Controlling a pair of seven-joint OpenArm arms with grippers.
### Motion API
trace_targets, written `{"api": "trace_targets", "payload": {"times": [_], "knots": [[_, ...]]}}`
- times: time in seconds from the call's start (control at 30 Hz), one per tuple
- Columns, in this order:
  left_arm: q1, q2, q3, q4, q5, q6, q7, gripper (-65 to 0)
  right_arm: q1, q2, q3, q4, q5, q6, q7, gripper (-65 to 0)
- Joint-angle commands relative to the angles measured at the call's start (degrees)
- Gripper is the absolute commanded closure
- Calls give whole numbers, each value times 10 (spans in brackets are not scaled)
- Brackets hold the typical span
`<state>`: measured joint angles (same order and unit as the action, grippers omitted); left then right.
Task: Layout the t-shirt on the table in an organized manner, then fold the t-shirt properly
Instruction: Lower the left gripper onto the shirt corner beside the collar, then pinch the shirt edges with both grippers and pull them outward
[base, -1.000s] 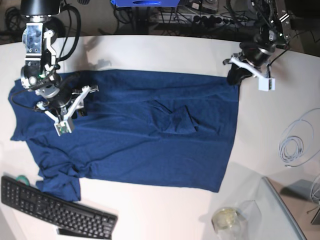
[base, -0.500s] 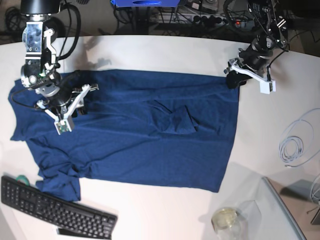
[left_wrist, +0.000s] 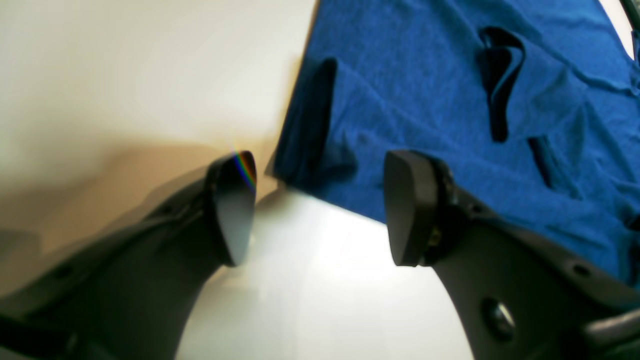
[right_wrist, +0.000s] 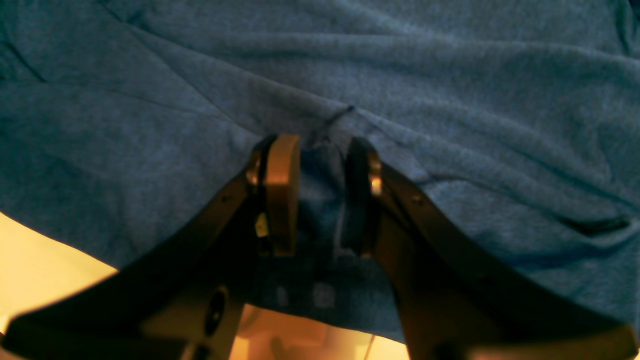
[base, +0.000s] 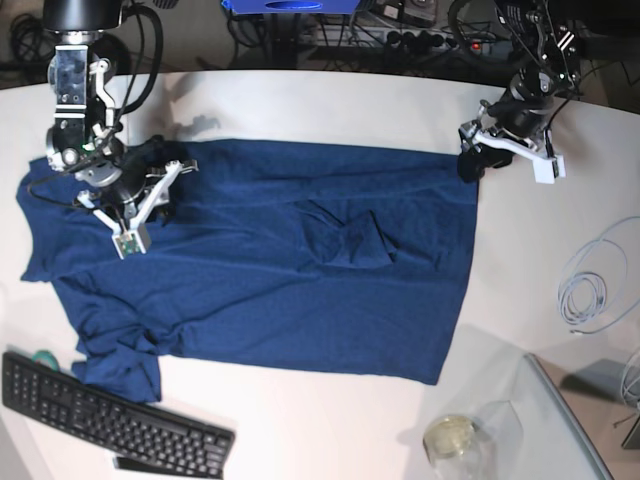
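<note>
The right gripper (right_wrist: 315, 195) pinches a fold of the t-shirt (base: 300, 260). The left gripper (left_wrist: 320, 207), jaws spread, hovers over the table (base: 330, 105) at the shirt's far right corner.

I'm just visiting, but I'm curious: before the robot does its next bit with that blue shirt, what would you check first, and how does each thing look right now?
1. Left gripper let go of the t-shirt: ok, the jaws stand apart with the shirt's corner showing between them.
2. Right gripper has cloth: ok, a fold is pinched between its fingers.
3. Shirt body spread flat: not ok, a bunched ridge sits near the middle.
4. Sleeve near the keyboard laid out: not ok, it is crumpled.
5. Shirt fully on the table: ok in the base view.
6. Cable coil clear of the cloth: ok, apart.
</note>
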<state>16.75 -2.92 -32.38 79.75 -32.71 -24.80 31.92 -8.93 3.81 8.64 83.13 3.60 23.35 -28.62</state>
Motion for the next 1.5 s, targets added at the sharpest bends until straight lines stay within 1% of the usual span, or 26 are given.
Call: {"api": "trace_targets", "payload": {"times": [0.0, 0.2, 0.4, 0.73, 0.93, 1.07, 1.47], "knots": [[-3, -5, -1, 8, -10, -2, -11, -390, 6, 4, 2, 8, 5, 0, 11, -156], [-7, -2, -1, 13, -11, -2, -10, -390, 6, 4, 2, 8, 5, 0, 12, -156], [-17, 11, 0, 11, -11, -2, -9, -390, 6, 4, 2, 8, 5, 0, 12, -155], [-33, 13, 1, 7, -11, -2, -8, -388, 7, 4, 2, 8, 5, 0, 12, -155], [-59, 11, 39, -13, -9, -2, -8, -388, 8, 4, 2, 8, 5, 0, 12, -155], [-82, 11, 53, -40, -10, -2, -8, -388, 8, 4, 2, 8, 5, 0, 12, -155], [-136, 9, 47, -42, -7, -1, -10, -388, 8, 4, 2, 7, 5, 1, 12, -155]]}}
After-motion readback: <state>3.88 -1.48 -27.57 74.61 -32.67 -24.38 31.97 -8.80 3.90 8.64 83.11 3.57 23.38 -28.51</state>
